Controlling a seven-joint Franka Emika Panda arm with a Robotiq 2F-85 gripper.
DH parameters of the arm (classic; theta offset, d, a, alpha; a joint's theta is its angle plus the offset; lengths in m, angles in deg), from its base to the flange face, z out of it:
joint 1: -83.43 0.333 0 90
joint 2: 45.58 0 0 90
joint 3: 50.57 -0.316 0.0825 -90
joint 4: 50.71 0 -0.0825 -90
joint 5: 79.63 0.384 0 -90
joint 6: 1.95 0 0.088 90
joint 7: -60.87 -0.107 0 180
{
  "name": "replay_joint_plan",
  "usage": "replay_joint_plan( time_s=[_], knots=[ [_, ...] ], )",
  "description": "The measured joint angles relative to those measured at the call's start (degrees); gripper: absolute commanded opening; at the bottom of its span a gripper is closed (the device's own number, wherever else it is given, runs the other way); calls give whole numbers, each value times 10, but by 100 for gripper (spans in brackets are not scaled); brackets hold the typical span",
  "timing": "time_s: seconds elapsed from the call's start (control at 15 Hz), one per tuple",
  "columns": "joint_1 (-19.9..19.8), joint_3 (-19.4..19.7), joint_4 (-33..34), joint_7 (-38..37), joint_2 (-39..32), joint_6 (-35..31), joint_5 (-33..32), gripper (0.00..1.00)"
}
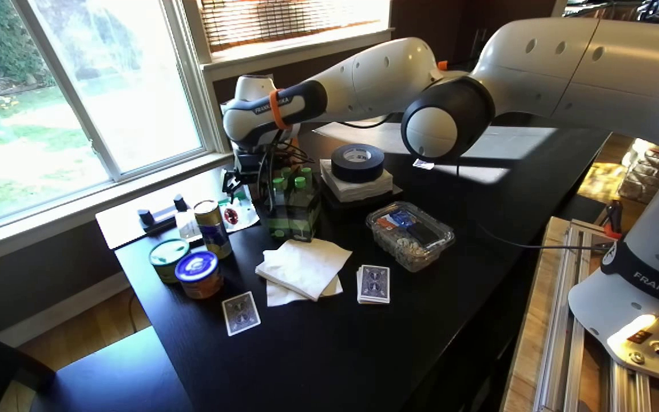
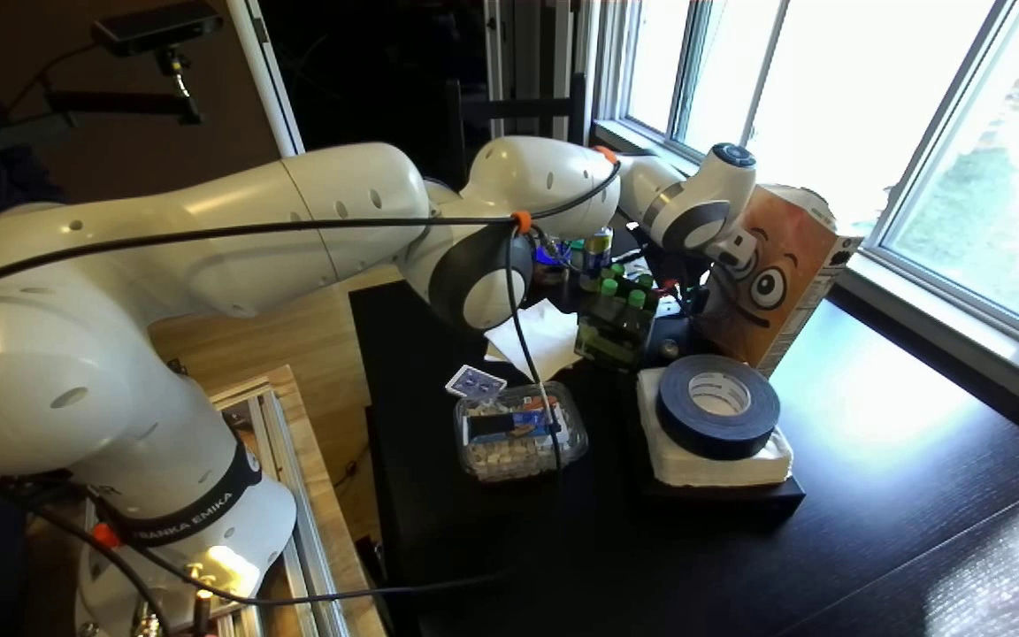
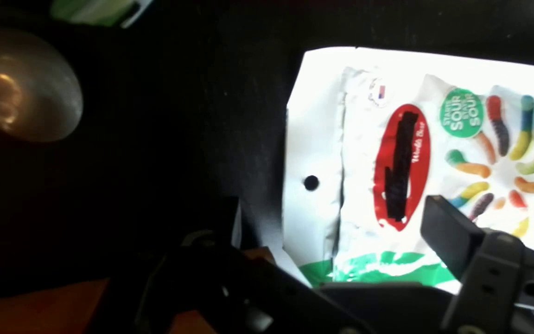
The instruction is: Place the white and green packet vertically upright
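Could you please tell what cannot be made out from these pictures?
White and green packet, wrist view: right end cut off by the picture's edge; partly hidden by the gripper.
Red oval, wrist view: whatever lies under the black marks.
Round thing, wrist view: too blurred to name.
Tall can, in an exterior view: print too small.

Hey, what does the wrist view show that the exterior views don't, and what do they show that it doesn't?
Only the wrist view: the readable SOUR lettering and distinct printed worms.
Only the exterior views: the dark tape roll on a white stack, the clear plastic box and the playing cards.
Both: the white and green packet, lying flat, and the gripper, plainly open in the wrist view.
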Motion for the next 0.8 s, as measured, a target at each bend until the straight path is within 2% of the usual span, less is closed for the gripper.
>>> replay_joint_plan(
  time_s=[0.33,0.4,0.53,0.67,0.73,0.8],
  knots=[
    [-17,-2,-21,0,-1,0,1,78],
    [-17,-3,-22,0,-1,-1,1,81],
    [-15,-5,-22,0,-1,-6,1,77],
    [-13,-11,-22,3,-1,-14,2,53],
    [-11,-14,-23,3,-1,-17,2,49],
    [-9,-16,-23,4,-1,-18,2,41]
  ],
)
